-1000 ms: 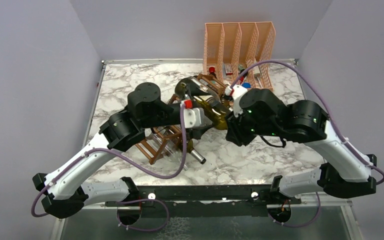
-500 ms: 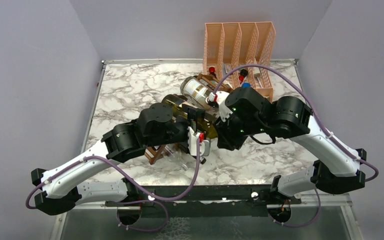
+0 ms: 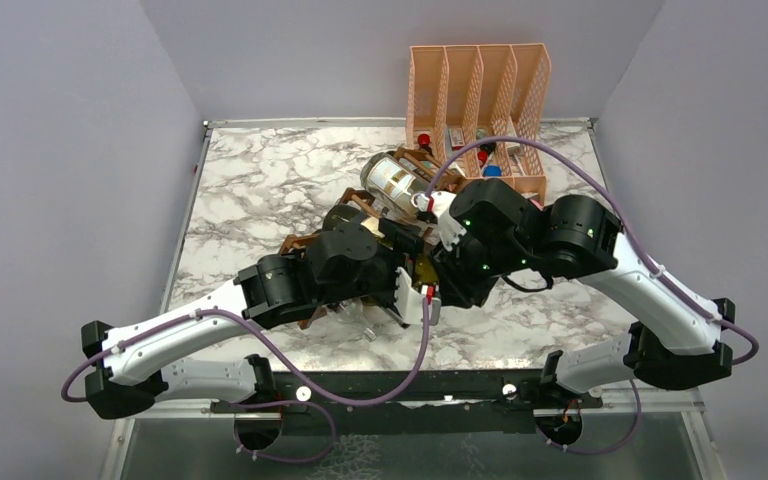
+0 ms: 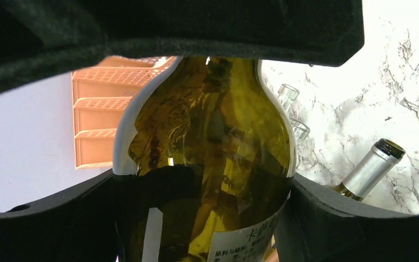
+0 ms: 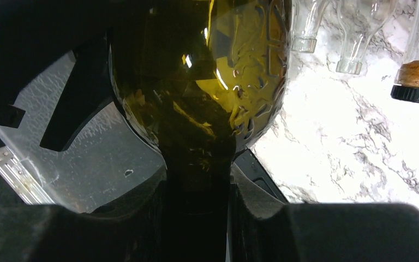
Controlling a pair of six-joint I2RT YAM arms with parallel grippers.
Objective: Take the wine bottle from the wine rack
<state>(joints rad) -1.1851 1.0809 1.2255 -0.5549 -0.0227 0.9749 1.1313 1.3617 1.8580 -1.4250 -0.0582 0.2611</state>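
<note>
The wine bottle (image 4: 204, 125) is olive-green glass with a white label. In the top view only a sliver of it (image 3: 423, 268) shows between the two wrists. My left gripper (image 4: 204, 218) is shut on its wide body, one finger (image 4: 49, 218) against each side. My right gripper (image 5: 196, 218) is shut on the dark neck, below the bottle's shoulder (image 5: 207, 82). The wine rack (image 3: 418, 156), a brown stick lattice, lies mostly hidden under both arms at the table's middle. Whether the bottle still touches it I cannot tell.
A second, labelled bottle (image 3: 391, 180) lies on the rack's far end. A foil-capped bottle neck (image 4: 371, 169) and clear glass bottle necks (image 5: 305, 33) lie beside the held bottle. A peach mesh organiser (image 3: 478, 85) stands at the back wall.
My left arm has come down, and its jaws have closed in on the bottle's body. The right gripper has kept hold of the neck.
</note>
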